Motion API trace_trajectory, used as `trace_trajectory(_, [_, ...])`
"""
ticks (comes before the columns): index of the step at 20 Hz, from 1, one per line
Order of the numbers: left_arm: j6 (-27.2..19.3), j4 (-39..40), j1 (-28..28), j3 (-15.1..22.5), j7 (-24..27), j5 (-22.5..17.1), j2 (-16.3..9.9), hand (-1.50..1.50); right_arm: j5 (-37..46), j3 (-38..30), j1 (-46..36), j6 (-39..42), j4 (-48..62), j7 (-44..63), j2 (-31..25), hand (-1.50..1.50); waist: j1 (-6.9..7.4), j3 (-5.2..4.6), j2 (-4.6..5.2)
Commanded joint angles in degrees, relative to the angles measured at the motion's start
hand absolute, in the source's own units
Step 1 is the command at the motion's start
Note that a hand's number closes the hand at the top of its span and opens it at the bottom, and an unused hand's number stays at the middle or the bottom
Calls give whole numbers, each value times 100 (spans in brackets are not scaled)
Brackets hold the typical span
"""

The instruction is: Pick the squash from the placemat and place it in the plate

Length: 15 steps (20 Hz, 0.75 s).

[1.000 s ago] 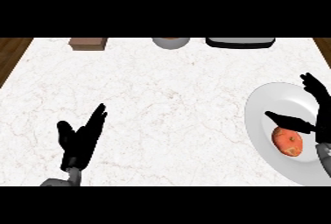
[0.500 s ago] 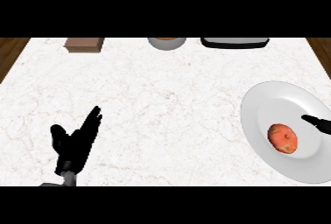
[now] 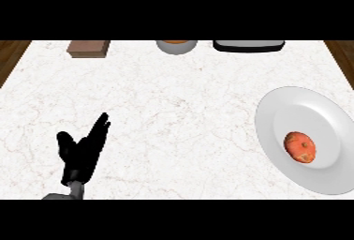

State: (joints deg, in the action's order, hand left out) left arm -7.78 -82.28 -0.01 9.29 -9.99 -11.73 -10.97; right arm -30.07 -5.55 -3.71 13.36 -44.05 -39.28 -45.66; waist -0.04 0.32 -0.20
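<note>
A white marbled counter (image 3: 173,103) fills the view. The large white plate (image 3: 283,126), the landmark here, sits at the counter's right side, cut by the view's right edge. Well to the left of the plate, near the lower edge, the left hand (image 3: 81,152) rests open, its fingers straight and together, pointing up and toward the plate, the thumb spread apart; it holds nothing. Far above the plate along the counter's back edge lies a dark tray-like thing (image 3: 249,45); left of that a grey bowl (image 3: 177,46), and farther left a brown block (image 3: 89,48). The squash (image 3: 301,146), orange-red and small, lies on the plate, near its middle.
</note>
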Motion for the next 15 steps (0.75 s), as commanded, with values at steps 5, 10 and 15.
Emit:
trace_trajectory(5, [-8, -433, 460, 95, -242, 138, 88, 0, 521, -98, 831, 363, -185, -646, -236, -150, -16, -36, 5])
trace_trajectory(10, [117, 122, 89, -32, -100, 200, 252, 0, 1069, -176, 953, 570, 576, -1505, -168, -150, -13, -32, 19])
trace_trajectory(15, [269, -124, 43, -252, -372, 140, 98, 0, 1126, -444, 1185, 842, 741, -1650, -334, -150, -11, -32, 16])
